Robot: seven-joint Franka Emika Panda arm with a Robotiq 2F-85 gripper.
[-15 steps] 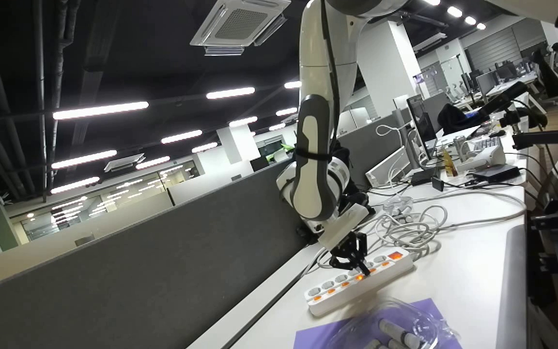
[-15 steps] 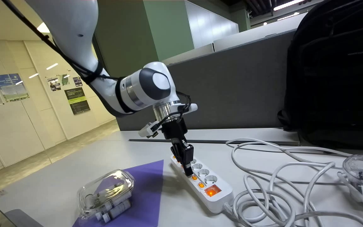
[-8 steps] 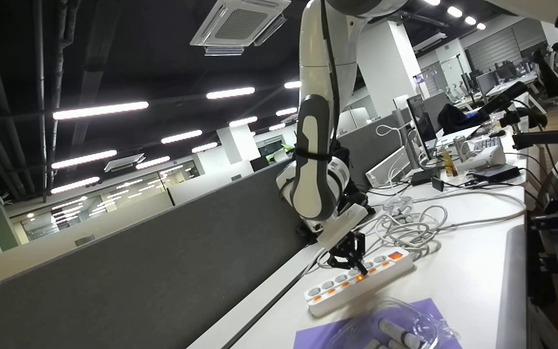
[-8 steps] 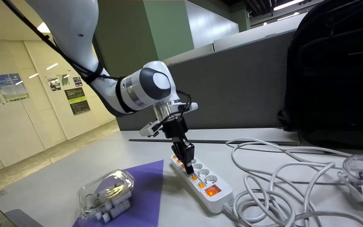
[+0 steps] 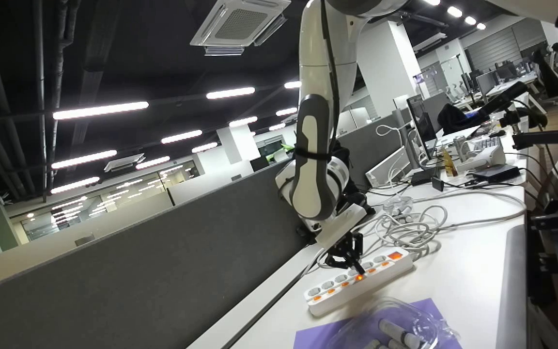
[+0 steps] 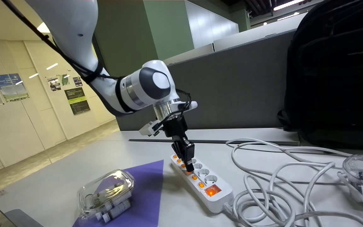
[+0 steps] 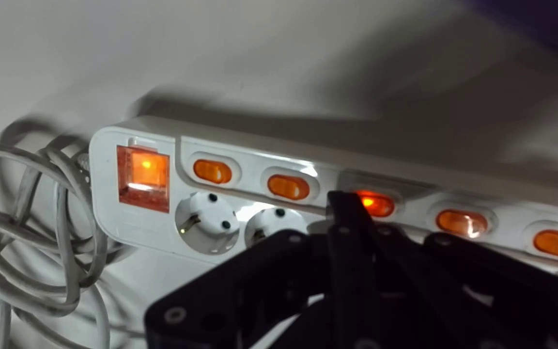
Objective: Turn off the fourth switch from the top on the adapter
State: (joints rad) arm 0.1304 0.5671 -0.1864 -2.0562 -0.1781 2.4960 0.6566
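Observation:
The adapter is a long white power strip lying on the desk, also in an exterior view and the wrist view. Its large square switch at the cord end glows orange. The third small orange switch from that end is lit bright red-orange; the other visible small switches look unlit. My gripper has its fingertips together and empty. In the wrist view they overlap the near edge of the lit switch. In both exterior views the gripper points down at this switch; contact cannot be told.
A tangle of white cables lies beyond the cord end. A purple sheet with a clear plastic box of small tubes lies beside the adapter. A grey partition stands behind the desk, with a black backpack.
My gripper has shifted slightly along the adapter, away from the cord end, and risen a little in an exterior view. The lit switch beneath it shows more now. The adapter has not moved.

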